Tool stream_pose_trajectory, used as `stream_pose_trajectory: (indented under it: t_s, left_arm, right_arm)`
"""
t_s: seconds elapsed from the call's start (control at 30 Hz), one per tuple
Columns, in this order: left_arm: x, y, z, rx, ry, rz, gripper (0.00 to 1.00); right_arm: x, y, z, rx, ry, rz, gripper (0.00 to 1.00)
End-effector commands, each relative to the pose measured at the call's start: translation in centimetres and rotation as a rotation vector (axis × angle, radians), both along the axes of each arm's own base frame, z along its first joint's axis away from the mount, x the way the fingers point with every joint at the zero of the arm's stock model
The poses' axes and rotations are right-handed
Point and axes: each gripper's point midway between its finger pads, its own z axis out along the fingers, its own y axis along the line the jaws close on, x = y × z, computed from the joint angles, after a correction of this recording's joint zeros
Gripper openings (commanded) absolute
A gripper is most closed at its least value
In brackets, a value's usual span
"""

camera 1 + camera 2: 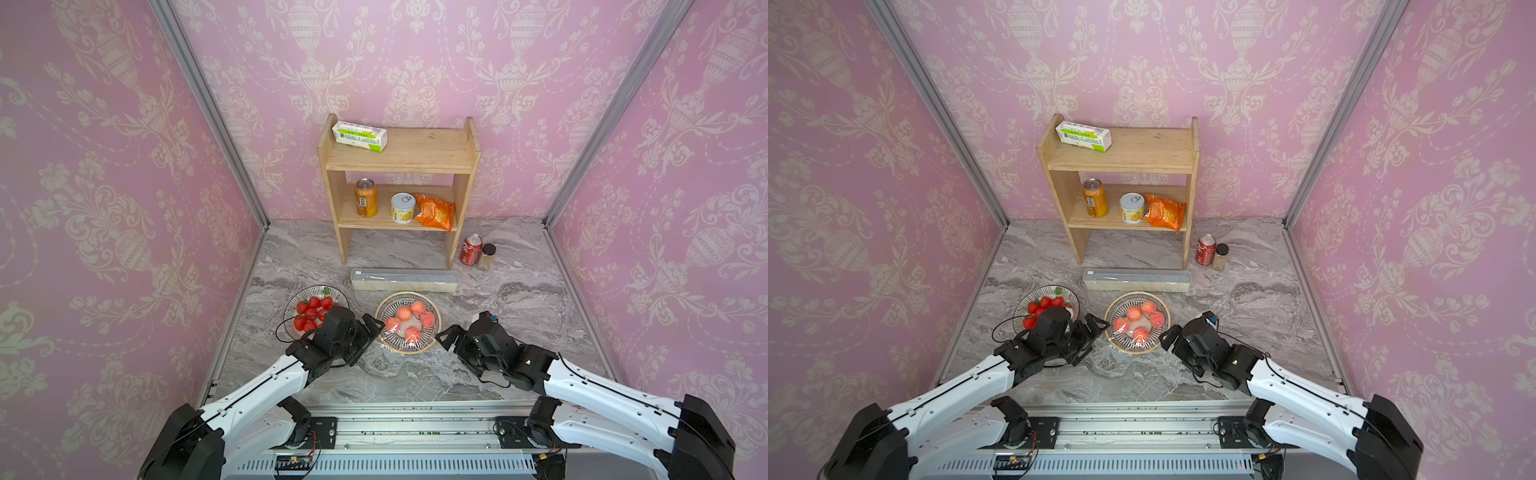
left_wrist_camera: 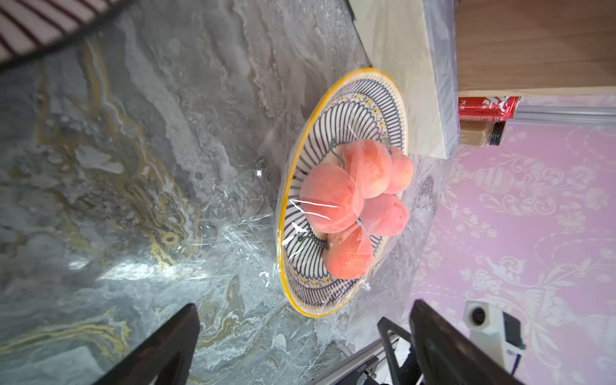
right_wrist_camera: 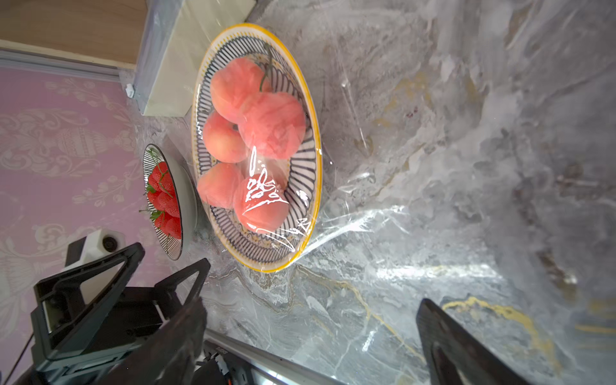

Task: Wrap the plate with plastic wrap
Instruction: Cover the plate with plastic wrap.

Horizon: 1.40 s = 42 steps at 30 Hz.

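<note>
The plate (image 1: 390, 305) (image 1: 1120, 306), striped with a yellow rim, holds several peaches (image 1: 411, 320) near the table's middle. Clear plastic wrap (image 2: 233, 233) (image 3: 353, 216) lies over the peaches and rim and spreads crinkled onto the marble around it. Its cream dispenser box (image 1: 404, 279) (image 1: 1136, 279) lies just behind the plate. My left gripper (image 1: 372, 332) (image 2: 304, 305) hovers at the plate's left edge, open, with only table between its fingers. At the plate's right edge my right gripper (image 1: 445, 340) (image 3: 310, 306) is open and holds nothing.
A striped bowl of strawberries (image 1: 309, 297) stands left of the plate, partly under my left arm. Behind is a wooden shelf (image 1: 415, 149) with a white-and-green carton (image 1: 359, 136), two cans and a snack bag. A red can (image 1: 471, 249) and a jar (image 1: 486, 255) stand at its right.
</note>
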Motion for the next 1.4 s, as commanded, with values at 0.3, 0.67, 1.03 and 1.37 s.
stream_pose_trajectory:
  t_s: [0.3,0.67,1.03,1.37]
  left_arm:
    - [2.1,-4.5,0.3,-0.339,0.036,0.178,0.99]
    - [2.2,-5.2,-0.9,-0.356,0.060,0.192,0.99]
    - [1.5,-4.4,-2.6,-0.281,0.085,0.204,0.99]
    - [2.0,-5.4,-3.0,-0.278,0.085,0.174,0.99]
  right_arm:
    - [2.2,6.8,1.0,0.299,0.018,-0.193,1.00]
    - [2.8,6.9,-0.5,0.291,0.011,-0.249,1.00]
    - [3.1,7.3,-2.0,0.280,0.011,-0.251,1.00]
    - [4.1,7.7,-2.7,0.264,-0.007,-0.236,1.00]
